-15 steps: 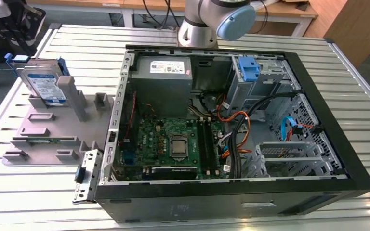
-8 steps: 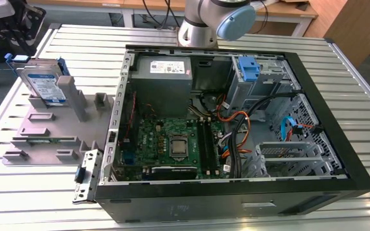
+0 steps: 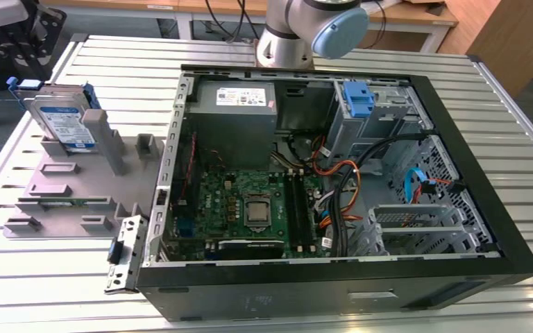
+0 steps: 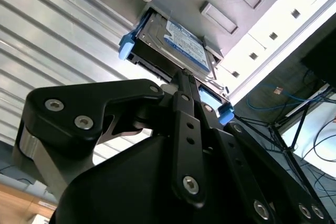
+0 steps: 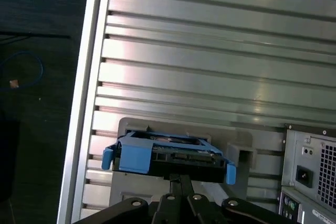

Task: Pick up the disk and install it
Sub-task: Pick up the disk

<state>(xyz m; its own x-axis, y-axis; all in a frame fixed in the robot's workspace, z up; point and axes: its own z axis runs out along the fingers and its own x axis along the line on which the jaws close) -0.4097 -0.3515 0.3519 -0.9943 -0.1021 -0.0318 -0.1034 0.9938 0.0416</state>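
The disk [image 3: 63, 119] stands on edge in a slot at the far corner of the grey fixture [image 3: 72, 187], on the exterior view's left; its white-and-blue label faces outward and blue rails frame it. My black gripper [image 3: 28, 66] hangs just above its upper edge. In the first wrist view the disk [image 5: 168, 156] lies right in front of the gripper [image 5: 181, 181], whose fingers are pressed together with nothing between them. The second wrist view shows the disk [image 4: 173, 43] just past the gripper [image 4: 182, 77].
An open computer case [image 3: 341, 173] lies on the slatted metal table [image 3: 516, 125], with a motherboard, cables, a grey power-supply box [image 3: 239, 97] and a bare blue bracket [image 3: 359, 100] in its drive bay. Beyond the fixture the table ends at an edge [image 5: 79, 129] over the floor.
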